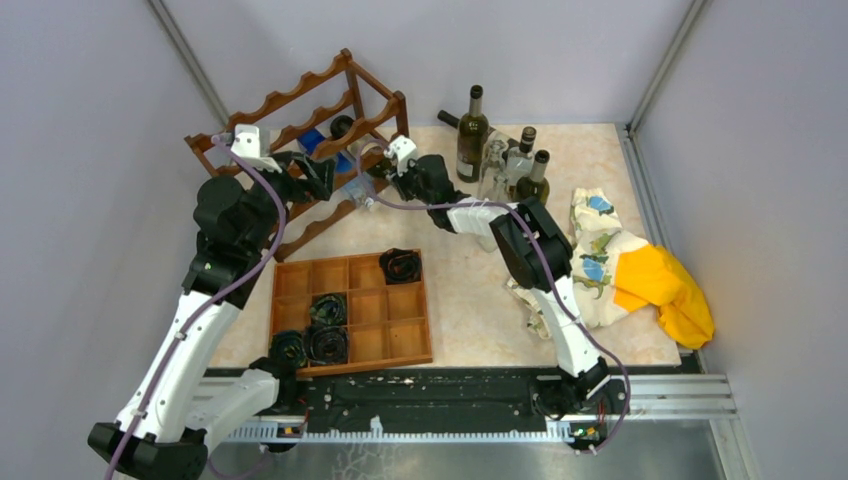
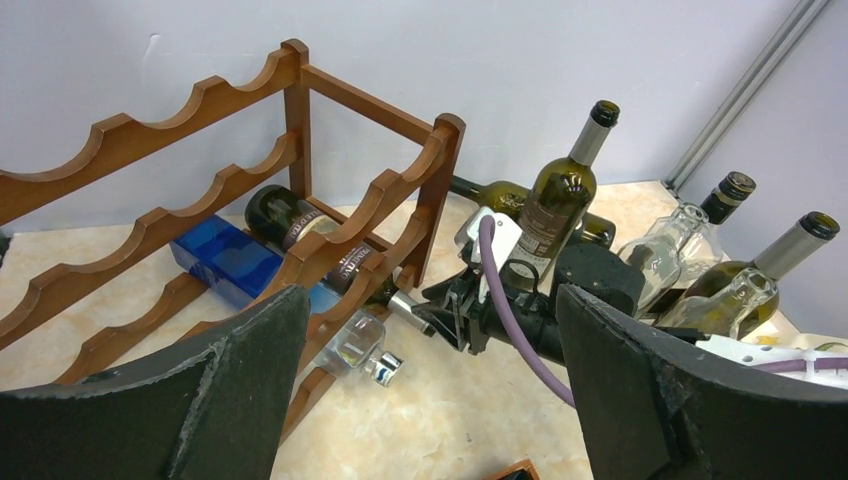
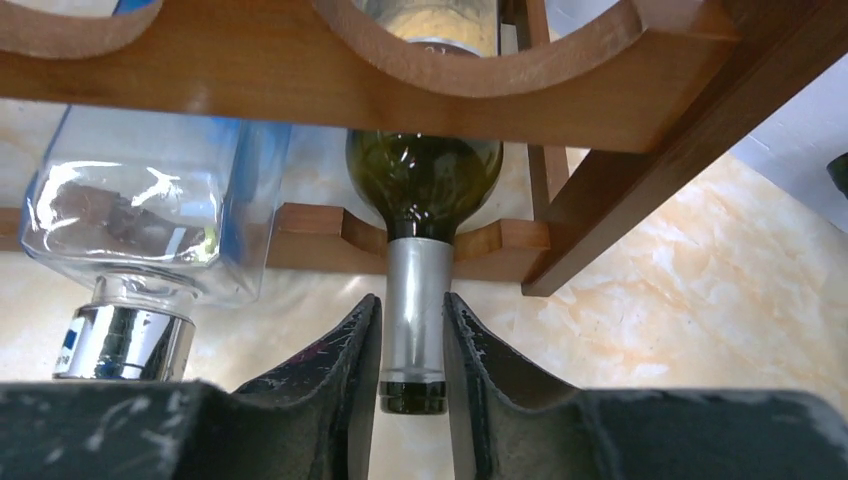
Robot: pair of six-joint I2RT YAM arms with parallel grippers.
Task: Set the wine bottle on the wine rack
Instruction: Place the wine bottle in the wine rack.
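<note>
The wine rack (image 1: 303, 92) stands at the tabletop's (image 1: 470, 290) far-left corner. The right arm (image 1: 530, 240) stretches low towards its front. The left arm (image 1: 225, 215) bends above it. The right gripper (image 3: 412, 302) pinches the neck of the wine bottle (image 3: 424, 180), which lies in a lower tier. The left gripper (image 2: 432, 300) has its fingers spread wide.

Left gripper (image 2: 430, 305) wide, right gripper (image 3: 412, 312) narrow.

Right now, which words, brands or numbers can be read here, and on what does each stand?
Nothing reads clearly in any view.
Pale label on the upright green bottle: too blurred to read.
Dark label on the wine bottle in the wine rack: lettering too small.
</note>
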